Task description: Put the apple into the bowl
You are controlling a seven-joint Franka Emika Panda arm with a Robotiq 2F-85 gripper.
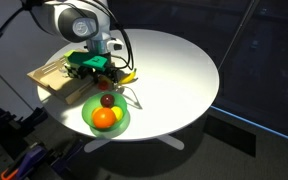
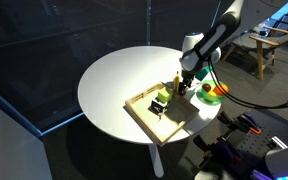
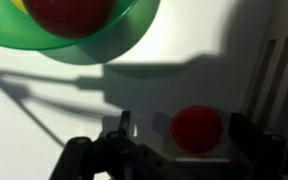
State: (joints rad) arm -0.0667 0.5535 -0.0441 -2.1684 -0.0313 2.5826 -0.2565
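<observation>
In the wrist view the small red apple (image 3: pixel 196 130) lies on the white table in shadow, between my gripper's (image 3: pixel 187 132) two fingers. The fingers stand apart and the left one is well clear of the fruit, so the gripper is open. The green bowl (image 3: pixel 124 35) is at the top left and holds a darker maroon fruit (image 3: pixel 69 12). In both exterior views the gripper (image 1: pixel 102 75) (image 2: pixel 187 86) hangs low over the table beside the bowl (image 1: pixel 88 118) (image 2: pixel 213 100). The apple shows just under the gripper in the first of them.
An orange (image 1: pixel 104 119) and the maroon fruit (image 1: pixel 107 100) lie in the bowl. A light wooden tray (image 1: pixel 52 78) (image 2: pixel 144 108) (image 3: pixel 279 70) with small objects stands right next to the gripper. A yellow item (image 1: pixel 128 77) lies by the gripper. The round table's edge is close beyond the bowl.
</observation>
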